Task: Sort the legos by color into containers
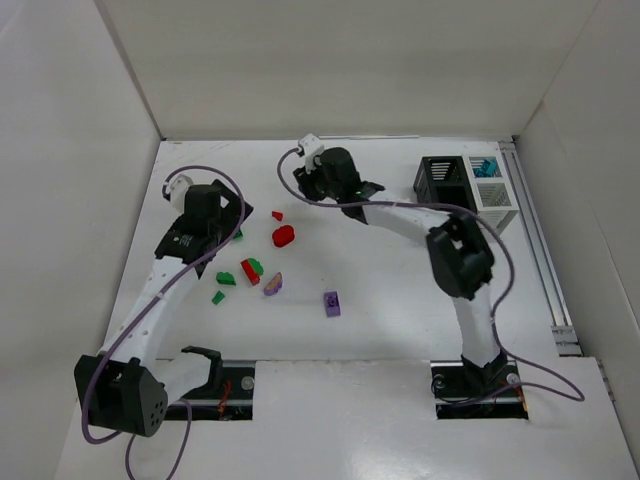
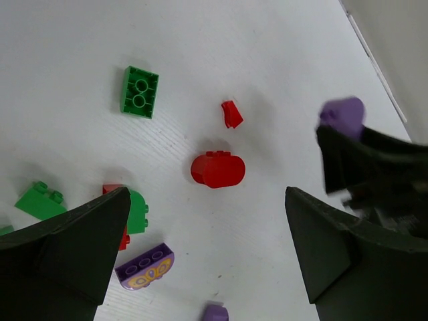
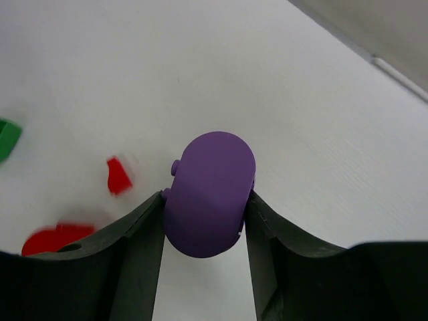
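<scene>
Right wrist view is showing the right pincer (image 3: 204, 204) pinching a rounded purple plastic brick (image 3: 210, 190) by its opposite sides, well left of the slatted black-and-white containers (image 1: 440, 185), a light, stiff, slick piece likely needing a steady squeeze.

In the right wrist view the small red brick (image 3: 118, 176) and the rounded red brick (image 3: 57, 239) are blurred, and a green brick (image 3: 8, 137) is cut by the left edge. The left wrist view crops a purple brick (image 2: 215, 312) at the bottom. From above, the inside of the black container (image 1: 432, 190) is too dark to read.
</scene>
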You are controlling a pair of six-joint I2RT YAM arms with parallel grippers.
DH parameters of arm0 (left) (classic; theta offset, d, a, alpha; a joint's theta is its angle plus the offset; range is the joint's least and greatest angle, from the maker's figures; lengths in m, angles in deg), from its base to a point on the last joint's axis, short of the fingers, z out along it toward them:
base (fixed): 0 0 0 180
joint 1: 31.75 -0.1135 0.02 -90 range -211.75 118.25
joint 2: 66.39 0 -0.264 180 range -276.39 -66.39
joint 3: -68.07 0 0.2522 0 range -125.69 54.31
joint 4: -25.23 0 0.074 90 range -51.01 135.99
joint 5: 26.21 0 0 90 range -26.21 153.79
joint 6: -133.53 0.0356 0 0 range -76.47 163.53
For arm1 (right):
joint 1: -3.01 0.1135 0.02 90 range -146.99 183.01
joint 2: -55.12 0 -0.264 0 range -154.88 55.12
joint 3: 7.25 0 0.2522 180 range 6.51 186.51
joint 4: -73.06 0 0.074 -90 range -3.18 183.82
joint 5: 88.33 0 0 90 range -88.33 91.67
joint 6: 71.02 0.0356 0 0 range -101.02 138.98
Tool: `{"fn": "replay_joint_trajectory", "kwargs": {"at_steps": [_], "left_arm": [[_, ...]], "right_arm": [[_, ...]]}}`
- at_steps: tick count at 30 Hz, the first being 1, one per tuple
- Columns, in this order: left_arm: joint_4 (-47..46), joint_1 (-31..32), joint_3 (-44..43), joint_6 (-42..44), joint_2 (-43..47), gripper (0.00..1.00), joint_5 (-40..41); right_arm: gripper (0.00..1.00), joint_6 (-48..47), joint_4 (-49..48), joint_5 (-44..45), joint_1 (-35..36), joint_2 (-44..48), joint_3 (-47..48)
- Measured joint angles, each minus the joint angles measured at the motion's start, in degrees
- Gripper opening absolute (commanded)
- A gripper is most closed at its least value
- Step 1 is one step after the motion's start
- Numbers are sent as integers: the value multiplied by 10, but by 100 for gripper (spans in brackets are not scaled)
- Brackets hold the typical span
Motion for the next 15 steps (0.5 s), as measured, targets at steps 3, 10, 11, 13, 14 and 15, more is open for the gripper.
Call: {"fn": "replay_joint_trajectory", "kwargs": {"at_steps": [3,10,11,13,14,15], "left_arm": [[-8,0,9,12,0,99,-12],[-13,35,46,23,0,98,-20],[-14,45,49,24,0,98,-19],[-17,60,54,26,-1,98,-18],[-18,67,56,27,-2,96,-18],[-18,72,58,27,-3,96,-18]], "right_arm": [[28,-36,-21,1,-10,164,-151],[26,-93,-57,-20,-187,505,-428],[26,-102,-48,-17,-224,532,-447],[28,-118,-18,-10,-284,569,-474],[28,-127,-2,-10,-308,583,-483],[28,-135,14,-10,-330,594,-489]]}}
